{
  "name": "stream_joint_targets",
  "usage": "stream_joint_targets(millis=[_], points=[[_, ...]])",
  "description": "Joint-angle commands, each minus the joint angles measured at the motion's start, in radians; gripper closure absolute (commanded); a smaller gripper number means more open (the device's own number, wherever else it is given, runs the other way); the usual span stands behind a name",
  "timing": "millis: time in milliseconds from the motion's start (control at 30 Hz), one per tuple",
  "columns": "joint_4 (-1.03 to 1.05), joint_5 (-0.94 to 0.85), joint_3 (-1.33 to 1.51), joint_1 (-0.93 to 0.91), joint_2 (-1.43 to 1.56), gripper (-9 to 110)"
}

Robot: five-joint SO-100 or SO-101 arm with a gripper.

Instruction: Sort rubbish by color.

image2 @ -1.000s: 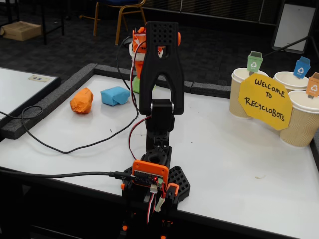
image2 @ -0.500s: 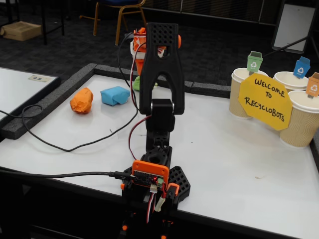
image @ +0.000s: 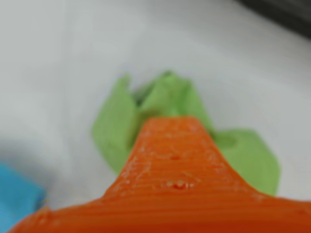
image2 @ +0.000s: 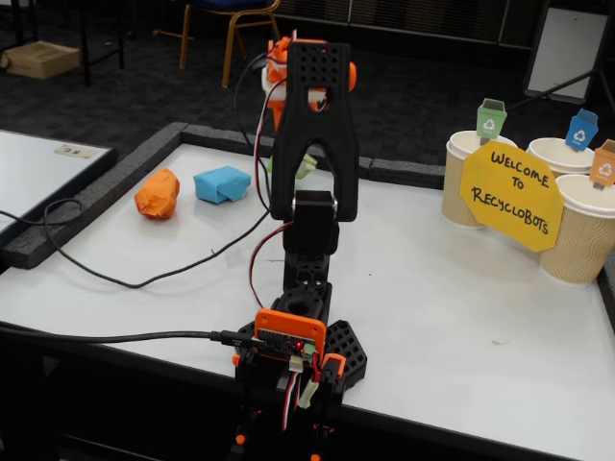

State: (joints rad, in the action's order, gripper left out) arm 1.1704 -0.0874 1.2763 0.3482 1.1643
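Green wad (image: 177,104): wrist view, blurred; held in the claw above white table (image: 73,58), partly hidden by the orange gripper (image: 172,128) finger; long axis runs upper left to lower right. Blue wad (image: 17,196) at lower left corner. Whether the claw is open or closed cannot be told.

Fixed view: orange wad (image2: 158,194) stands on end; blue wad (image2: 222,183) just right of it, long axis across the picture. Green wad (image2: 306,167) mostly hidden behind the black arm (image2: 312,144), right of the blue wad. Three paper cups (image2: 469,178) far right of the arm, carrying small bin tags (image2: 491,119) and a yellow sign (image2: 512,196) reading "WELCOME TO RECYCLOBOTS". Black foam border (image2: 106,187) edges the table (image2: 452,307); dark carpet, a chair (image2: 235,24) behind.
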Motion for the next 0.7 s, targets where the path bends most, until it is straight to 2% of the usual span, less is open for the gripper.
stream_joint_targets(millis=[0,467,667], points=[[0.002,0.005,0.098,-0.043,0.431,101],[0.041,0.005,0.729,-0.052,1.266,101],[0.101,0.005,0.89,-0.015,1.529,101]])
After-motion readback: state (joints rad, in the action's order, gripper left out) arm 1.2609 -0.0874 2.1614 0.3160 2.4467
